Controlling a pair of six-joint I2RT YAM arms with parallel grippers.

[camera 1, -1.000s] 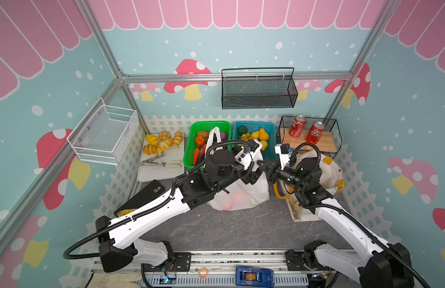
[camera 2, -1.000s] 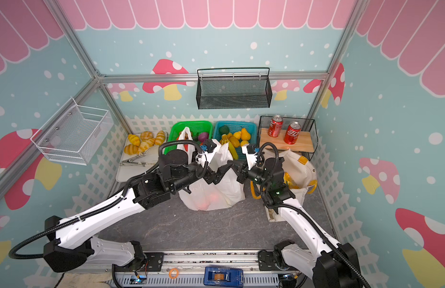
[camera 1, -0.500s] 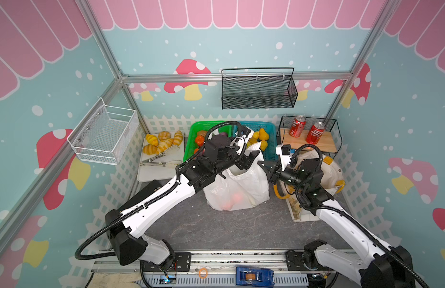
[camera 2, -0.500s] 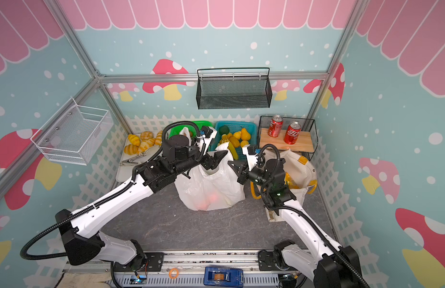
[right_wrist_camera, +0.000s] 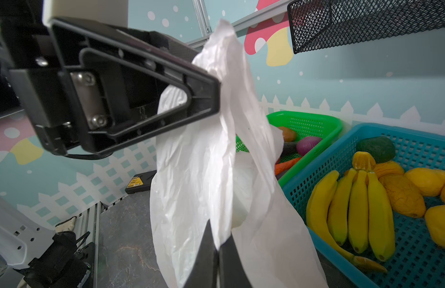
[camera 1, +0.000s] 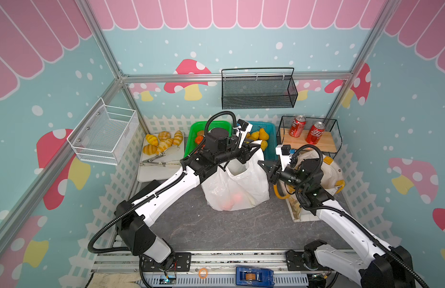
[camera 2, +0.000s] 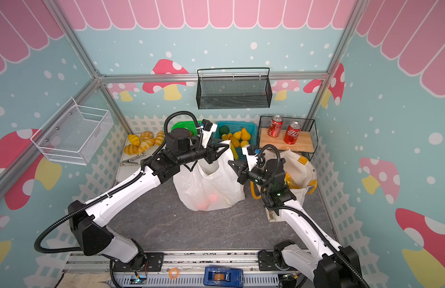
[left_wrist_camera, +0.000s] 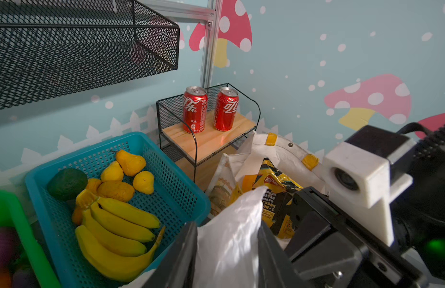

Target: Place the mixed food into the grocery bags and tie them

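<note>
The left gripper (left_wrist_camera: pixel 227 225), wide open a moment ago, now closes on the thin white plastic bag (camera 1: pixel 236 189) on the grey counter (camera 1: pixel 216 224). The right gripper (right_wrist_camera: pixel 217 239) is shut on its other side, so tying can probably start soon. Round orange fruits (camera 1: pixel 231 202) lie inside; yellow snack packets (left_wrist_camera: pixel 273 184) fill the cream cloth tote (left_wrist_camera: pixel 283 147).

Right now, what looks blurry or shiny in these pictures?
Left wrist view: the white plastic bag near the lens is smeared, and the wooden shelf carries a glare spot. Right wrist view: the right fingers are soft. Both top views look sharp.
</note>
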